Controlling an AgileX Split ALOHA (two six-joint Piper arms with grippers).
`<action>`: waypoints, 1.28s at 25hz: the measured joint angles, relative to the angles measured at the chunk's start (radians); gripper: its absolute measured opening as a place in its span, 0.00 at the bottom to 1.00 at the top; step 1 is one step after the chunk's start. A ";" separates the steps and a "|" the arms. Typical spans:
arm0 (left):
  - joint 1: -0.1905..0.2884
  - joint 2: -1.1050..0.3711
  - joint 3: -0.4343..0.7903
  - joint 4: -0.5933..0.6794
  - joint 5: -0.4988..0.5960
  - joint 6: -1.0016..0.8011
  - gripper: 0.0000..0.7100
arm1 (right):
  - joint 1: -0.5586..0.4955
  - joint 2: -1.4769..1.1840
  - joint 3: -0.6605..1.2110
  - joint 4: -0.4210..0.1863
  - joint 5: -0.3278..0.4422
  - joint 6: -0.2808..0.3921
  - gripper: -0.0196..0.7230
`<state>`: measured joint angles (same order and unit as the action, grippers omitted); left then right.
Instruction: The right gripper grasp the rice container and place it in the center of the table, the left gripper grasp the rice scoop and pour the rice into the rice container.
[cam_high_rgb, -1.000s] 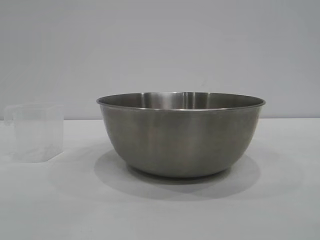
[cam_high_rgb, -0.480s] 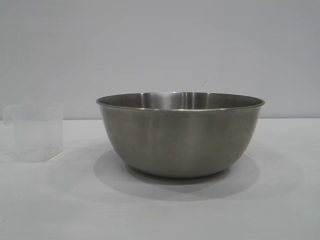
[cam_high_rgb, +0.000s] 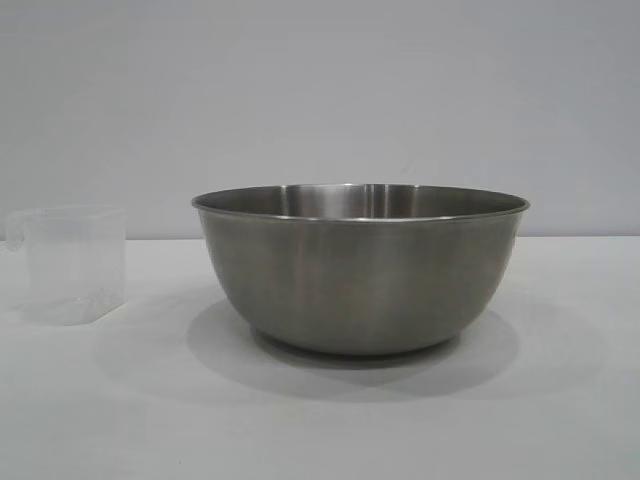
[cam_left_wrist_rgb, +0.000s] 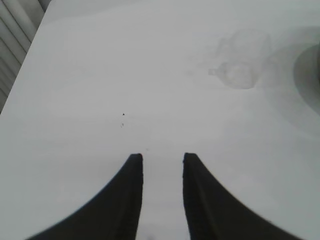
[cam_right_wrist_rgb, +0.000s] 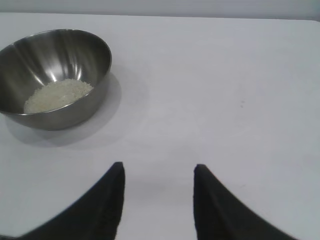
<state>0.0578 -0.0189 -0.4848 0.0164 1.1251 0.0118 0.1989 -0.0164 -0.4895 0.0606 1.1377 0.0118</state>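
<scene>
With rice (cam_right_wrist_rgb: 57, 95) already heaped as a pale grainy mound inside the large round brushed-steel bowl (cam_high_rgb: 360, 270), the pour looks done; bowl set mid-way across the flat white matte tabletop (cam_high_rgb: 560, 400), thin rolled rim up. Small clear straight-sided plastic cup (cam_high_rgb: 72, 265) stood upright well to one side, apart from the bowl, nearly empty. Left black claw gripper (cam_left_wrist_rgb: 162, 160) and right black claw gripper (cam_right_wrist_rgb: 159, 172) both hung back over bare cloth, pointed tips parted, holding nothing
</scene>
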 joint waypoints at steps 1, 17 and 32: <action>0.000 0.000 0.000 0.000 0.000 0.000 0.23 | 0.000 0.000 0.000 0.000 0.000 0.000 0.44; 0.000 0.000 0.000 0.000 0.000 -0.002 0.23 | -0.008 0.000 0.000 0.000 0.000 0.000 0.44; 0.000 0.000 0.000 0.000 -0.002 -0.002 0.23 | -0.227 0.000 0.000 0.000 0.000 0.000 0.44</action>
<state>0.0578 -0.0189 -0.4848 0.0164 1.1232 0.0098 -0.0285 -0.0164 -0.4895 0.0606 1.1377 0.0118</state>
